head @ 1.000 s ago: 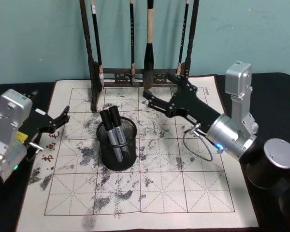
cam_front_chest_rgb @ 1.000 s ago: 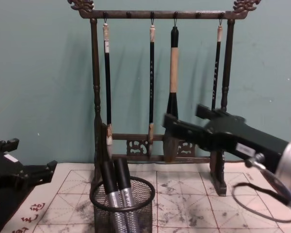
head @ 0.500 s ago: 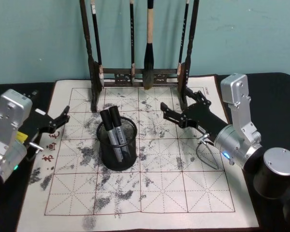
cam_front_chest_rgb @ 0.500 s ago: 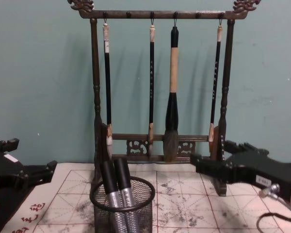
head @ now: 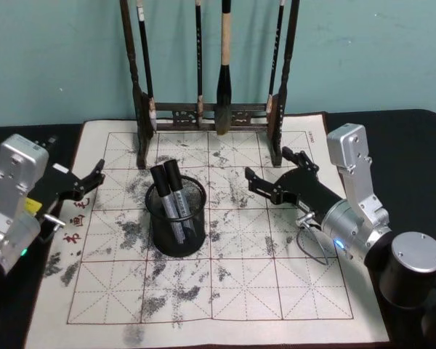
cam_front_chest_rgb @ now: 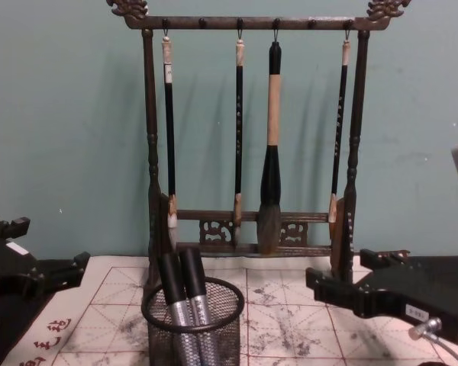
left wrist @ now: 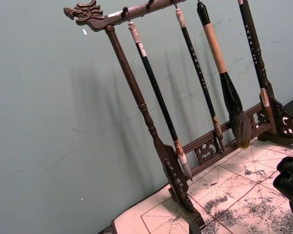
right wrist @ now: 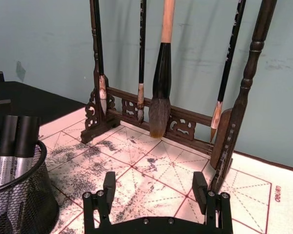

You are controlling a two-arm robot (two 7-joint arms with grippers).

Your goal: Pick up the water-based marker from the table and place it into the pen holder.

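Two markers [head: 173, 196] stand side by side in the holder [head: 176, 218], black caps up, leaning toward its back rim (the holder sits on the ink-stained mat [head: 225, 283], in front of the brush rack [head: 211, 109]). The right gripper [head: 275, 177] hovers over the mat right of the holder, jaws spread, holding nothing. The left gripper [head: 94, 177] rests at the mat's left edge, jaws parted, empty.

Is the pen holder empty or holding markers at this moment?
Holding markers: two black-capped markers stand leaning inside the pen holder, caps above its rim.
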